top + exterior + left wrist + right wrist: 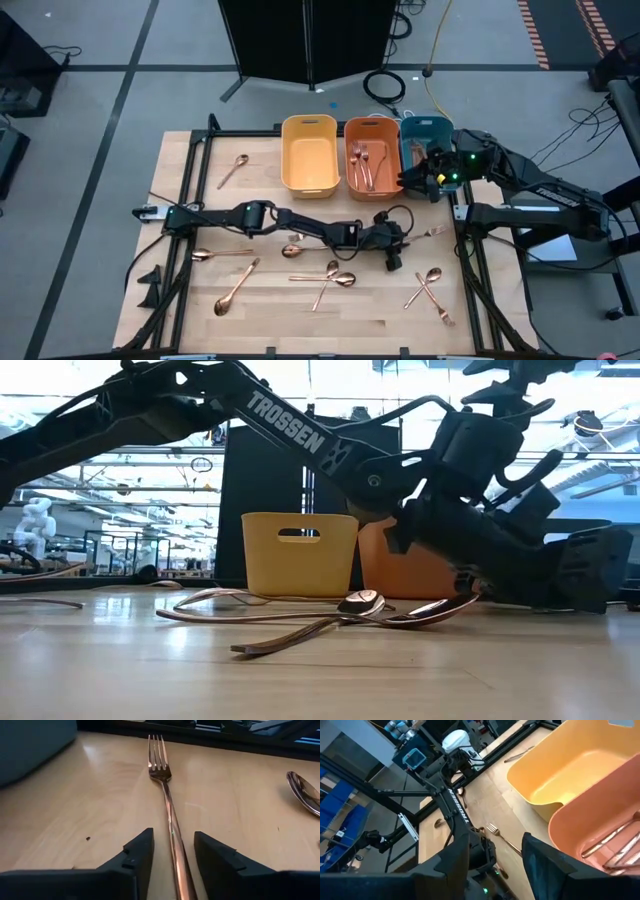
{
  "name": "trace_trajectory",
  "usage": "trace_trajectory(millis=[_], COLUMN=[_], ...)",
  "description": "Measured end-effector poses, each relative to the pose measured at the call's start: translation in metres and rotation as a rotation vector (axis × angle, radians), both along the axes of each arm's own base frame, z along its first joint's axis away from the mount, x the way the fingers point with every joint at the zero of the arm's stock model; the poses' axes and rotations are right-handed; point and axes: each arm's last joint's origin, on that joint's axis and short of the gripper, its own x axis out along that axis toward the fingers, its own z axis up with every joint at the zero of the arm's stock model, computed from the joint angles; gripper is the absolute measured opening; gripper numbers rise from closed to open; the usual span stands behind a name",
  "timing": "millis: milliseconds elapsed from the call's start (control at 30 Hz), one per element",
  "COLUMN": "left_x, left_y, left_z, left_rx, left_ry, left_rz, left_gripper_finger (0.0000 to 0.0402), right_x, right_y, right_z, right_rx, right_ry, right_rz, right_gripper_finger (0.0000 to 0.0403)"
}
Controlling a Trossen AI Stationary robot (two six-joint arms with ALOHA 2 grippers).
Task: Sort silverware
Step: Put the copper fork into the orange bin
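Left gripper [172, 852], low over the pale wooden table [200, 310] in the right-centre of the overhead frame, has its two dark fingers [137, 855] set either side of the slim handle of a copper-coloured fork [167, 800]. A narrow gap shows on each side of the handle, so the fingers straddle the fork without clenching it. The fork lies flat on the wood, its tines pointing away from the gripper toward the black frame rail at the top of the wrist frame. A copper spoon bowl [305, 792] lies near the right edge of that frame, apart from the fork.

Right gripper [495, 865] hangs above the bins at the upper right of the overhead frame, fingers spread and holding nothing.

Three plastic bins stand in a row along the upper middle of the overhead frame: a yellow rectangular bin [309, 152], an orange bin [372, 153] just beside it with a few copper forks [362, 165] inside, and a teal bin [425, 135] partly hidden under the right arm.

More copper silverware lies scattered on the table: a lone spoon [233, 170] at the upper left, a spoon [222, 254] at centre left, a long spoon [236, 288] at lower left, crossed pieces [328, 280] at lower centre, and a crossed spoon and fork at lower right.
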Motion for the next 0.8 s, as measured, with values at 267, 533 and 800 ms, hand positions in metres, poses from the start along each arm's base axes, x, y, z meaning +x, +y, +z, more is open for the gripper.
trace_trajectory(millis=[267, 533, 800], left_x=[-0.002, -0.002, 0.005], left_y=[0.001, 0.006, 0.006], left_z=[-0.004, -0.004, 0.011], left_rx=[-0.015, -0.064, -0.066], left_ry=[0.050, 0.044, 0.019], left_rz=[0.011, 0.054, 0.054], left_gripper_finger=[0.0101, 0.0048, 0.0017], right_x=[0.000, 0.000, 0.000], right_y=[0.000, 0.000, 0.001], right_z=[0.001, 0.001, 0.001], right_rx=[-0.013, -0.025, -0.022], right_ry=[-0.009, -0.010, -0.014], right_rz=[0.008, 0.017, 0.029], right_gripper_finger=[0.0169, 0.0169, 0.0169])
